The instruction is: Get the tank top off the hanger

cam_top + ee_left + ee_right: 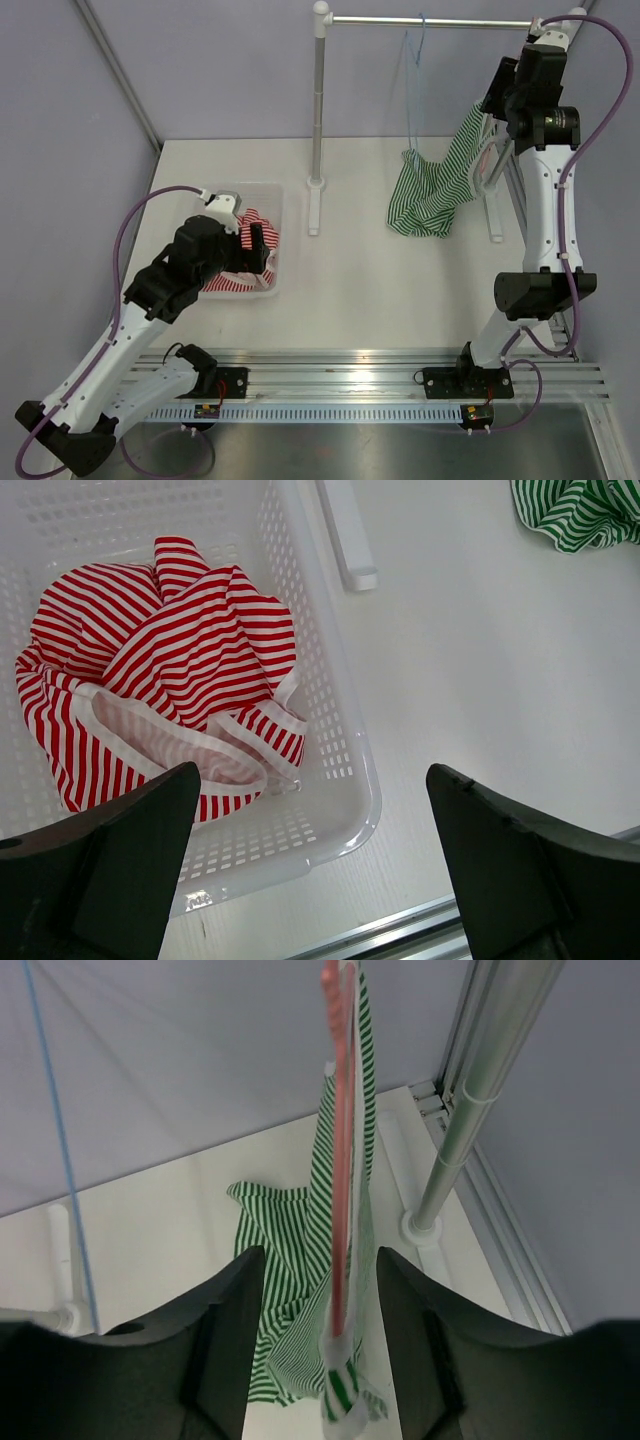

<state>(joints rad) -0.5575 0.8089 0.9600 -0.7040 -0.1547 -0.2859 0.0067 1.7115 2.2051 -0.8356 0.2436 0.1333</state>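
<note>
The green-and-white striped tank top (pixel 430 195) hangs from a pink hanger (pixel 340 1110) near the right end of the rack, and its lower part lies bunched on the table. It also shows in the right wrist view (pixel 285 1250) and the left wrist view (pixel 580 510). My right gripper (pixel 495 100) is up at the hanger. In the right wrist view the gripper (pixel 320 1255) is open, with the pink hanger and a strap between the fingers, touching neither. My left gripper (pixel 262 245) is open and empty over the near right corner of a white basket (pixel 335 730).
The white basket (pixel 268 190) holds a red-and-white striped garment (pixel 170 660). A blue wire hanger (pixel 413 90) hangs bare on the rail (pixel 430 21). The rack's left post (pixel 319 110) and right post (pixel 465 1110) stand on the table.
</note>
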